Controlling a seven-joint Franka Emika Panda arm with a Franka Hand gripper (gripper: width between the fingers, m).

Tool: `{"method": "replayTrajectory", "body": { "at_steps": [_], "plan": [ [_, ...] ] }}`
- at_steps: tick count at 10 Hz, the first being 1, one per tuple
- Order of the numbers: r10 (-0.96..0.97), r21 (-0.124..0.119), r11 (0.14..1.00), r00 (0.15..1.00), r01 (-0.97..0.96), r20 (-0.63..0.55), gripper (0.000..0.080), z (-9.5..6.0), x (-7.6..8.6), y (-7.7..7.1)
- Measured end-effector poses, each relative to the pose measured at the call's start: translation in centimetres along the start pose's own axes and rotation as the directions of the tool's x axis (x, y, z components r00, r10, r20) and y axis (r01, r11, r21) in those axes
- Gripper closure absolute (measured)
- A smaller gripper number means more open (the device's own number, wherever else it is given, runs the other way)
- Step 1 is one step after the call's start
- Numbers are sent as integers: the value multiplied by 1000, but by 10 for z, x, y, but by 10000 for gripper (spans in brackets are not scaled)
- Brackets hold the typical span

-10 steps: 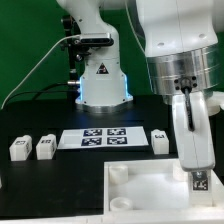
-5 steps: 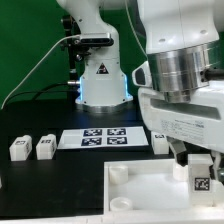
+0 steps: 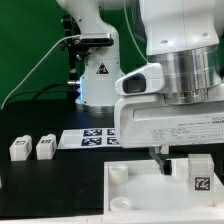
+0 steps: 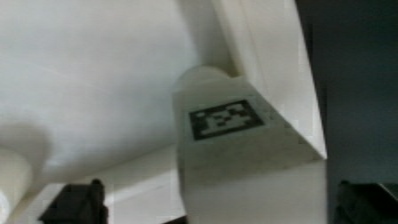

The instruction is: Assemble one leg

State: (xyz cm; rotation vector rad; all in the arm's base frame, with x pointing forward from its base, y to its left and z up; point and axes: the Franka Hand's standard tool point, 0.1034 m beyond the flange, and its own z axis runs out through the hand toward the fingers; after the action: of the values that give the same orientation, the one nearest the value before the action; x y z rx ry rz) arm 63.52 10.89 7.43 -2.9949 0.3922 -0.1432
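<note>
- Exterior view: the tool (image 3: 196, 172) hangs low over the white panel (image 3: 135, 190) at the near right corner of the surface (image 3: 40, 185), its wrist housing filling much of the frame.
- One leg (image 3: 199, 176) sits between the fingers, upright, tag face toward the camera. Tool open around it, by the look of it.
- Leg stands in the panel's right corner socket.
- Wrist view: the leg (image 4: 235, 150) runs against the panel (image 4: 89, 70), tag visible.
- Two spare legs (image 3: 32, 148) lie near the left edge, close together.
- Marker board (image 3: 88, 138) lies mid-surface, partly hidden by the arm.
</note>
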Motion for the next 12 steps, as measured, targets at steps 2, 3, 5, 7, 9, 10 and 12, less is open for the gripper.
{"method": "replayTrajectory", "body": {
  "at_steps": [2,3,5,7,9,10,12],
  "plan": [
    [-161,-34,986,987,162,20,231,1,1,-6],
    [-133,-32,991,991,133,19,366,1,1,-5],
    [15,-33,999,1000,-14,14,508,1,1,-5],
    [295,-38,955,956,-294,5,508,1,1,-2],
    [472,-43,881,882,-472,0,508,1,0,-1],
    [651,-55,757,759,-650,-5,508,1,-1,0],
    [929,-65,367,369,-928,-20,508,1,-3,2]
  ]
}}
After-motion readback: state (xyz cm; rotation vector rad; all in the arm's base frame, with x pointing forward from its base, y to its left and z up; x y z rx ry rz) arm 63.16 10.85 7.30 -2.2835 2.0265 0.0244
